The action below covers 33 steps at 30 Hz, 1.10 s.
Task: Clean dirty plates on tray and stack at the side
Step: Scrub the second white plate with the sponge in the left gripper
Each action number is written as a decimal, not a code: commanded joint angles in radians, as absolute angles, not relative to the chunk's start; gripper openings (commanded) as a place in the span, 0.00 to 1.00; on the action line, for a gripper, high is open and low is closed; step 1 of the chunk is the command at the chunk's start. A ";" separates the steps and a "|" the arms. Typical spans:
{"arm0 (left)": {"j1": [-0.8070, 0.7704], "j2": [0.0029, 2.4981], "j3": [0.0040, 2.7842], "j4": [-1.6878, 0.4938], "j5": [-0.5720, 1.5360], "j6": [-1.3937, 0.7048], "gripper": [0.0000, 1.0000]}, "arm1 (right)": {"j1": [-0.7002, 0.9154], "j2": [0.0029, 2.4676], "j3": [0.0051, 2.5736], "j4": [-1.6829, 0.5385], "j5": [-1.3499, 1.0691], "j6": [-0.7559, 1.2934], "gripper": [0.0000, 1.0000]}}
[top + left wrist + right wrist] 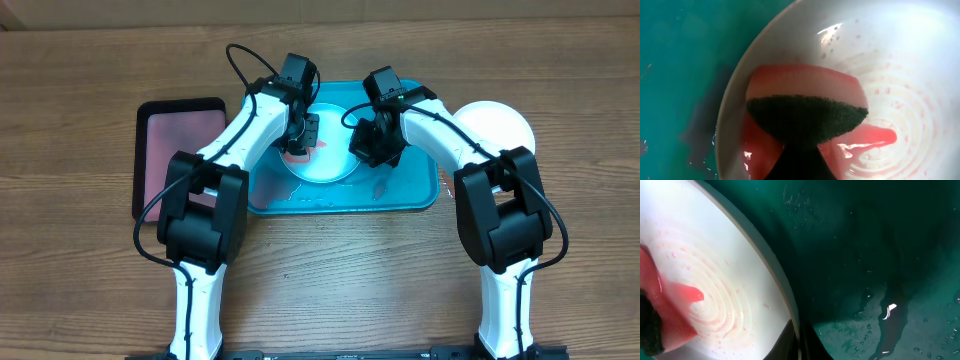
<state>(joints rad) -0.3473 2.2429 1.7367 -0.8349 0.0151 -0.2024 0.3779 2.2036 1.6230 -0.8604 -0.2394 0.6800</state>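
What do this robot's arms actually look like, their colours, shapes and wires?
Both the left arm and right arm have smooth white tubular links joined by chunky black joint housings. Thin black cables loop alongside. The left gripper and right gripper are black. No markings are readable.

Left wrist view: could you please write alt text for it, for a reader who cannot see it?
A sponge, pink with a dark green scouring layer, presses on the inside of a pale plate near its rim, amid thin reddish smear rings. The plate sits on a wet teal tray, visible at left.
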 commanded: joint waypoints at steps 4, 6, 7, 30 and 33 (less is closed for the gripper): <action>-0.350 2.307 1.762 -0.997 0.487 0.184 0.04 | 0.392 2.235 1.584 -0.865 -0.222 0.677 0.04; -0.350 2.307 1.783 -1.013 0.472 0.185 0.04 | 0.392 2.235 1.584 -0.865 -0.223 0.677 0.04; -0.350 2.307 1.794 -1.004 0.432 0.156 0.04 | 0.392 2.235 1.584 -0.864 -0.223 0.677 0.04; -0.344 2.308 1.811 -1.080 0.094 -0.066 0.04 | 0.393 2.235 1.584 -0.868 -0.320 0.586 0.04; -0.346 2.308 1.811 -1.169 0.318 0.131 0.04 | 0.393 2.235 1.581 -0.870 -0.364 0.557 0.04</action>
<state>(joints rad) -0.3405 2.2745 1.8210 -1.1122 0.0128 -0.1146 0.3874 2.2036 1.6138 -0.8669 -0.3222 0.5999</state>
